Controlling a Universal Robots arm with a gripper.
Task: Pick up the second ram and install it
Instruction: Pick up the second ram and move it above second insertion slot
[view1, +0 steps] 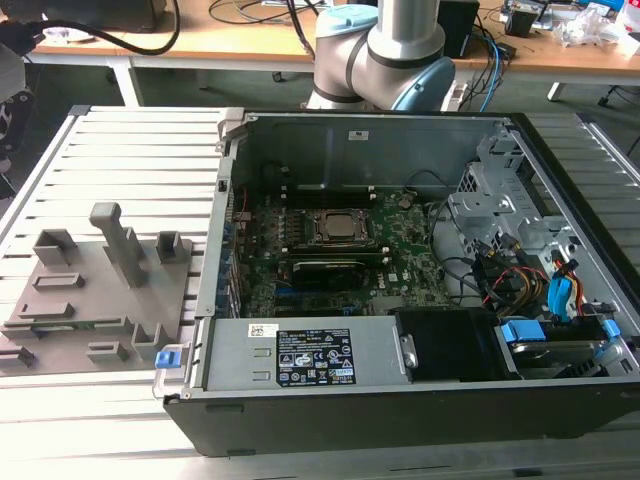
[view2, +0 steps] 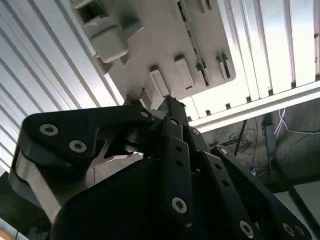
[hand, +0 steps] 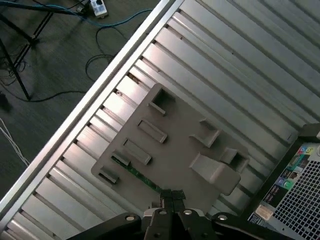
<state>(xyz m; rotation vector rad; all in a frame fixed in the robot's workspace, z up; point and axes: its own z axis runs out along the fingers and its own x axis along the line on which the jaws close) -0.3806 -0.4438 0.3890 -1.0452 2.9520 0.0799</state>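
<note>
The second ram (hand: 135, 173) is a thin green stick lying on edge in a slot of the grey holder fixture (hand: 175, 145). In the second wrist view the ram (view2: 192, 35) shows as a narrow green strip along the fixture (view2: 150, 30). My gripper (hand: 172, 196) hangs well above the fixture, a little off the ram's end, with its fingertips together and nothing between them. The second wrist view shows the gripper (view2: 162, 102) from behind, its black links converging. In the exterior view the fixture (view1: 100, 290) lies left of the open computer case (view1: 330, 400), where the green motherboard (view1: 400, 250) sits.
The fixture rests on a ribbed metal table (view1: 120, 150) at the exterior view's left. Inside the case are a power supply (view1: 300, 355), a drive cage (view1: 500, 200) and loose cables (view1: 520, 285). The arm's base (view1: 385, 50) stands behind the case. Cables lie on the floor (hand: 45, 60).
</note>
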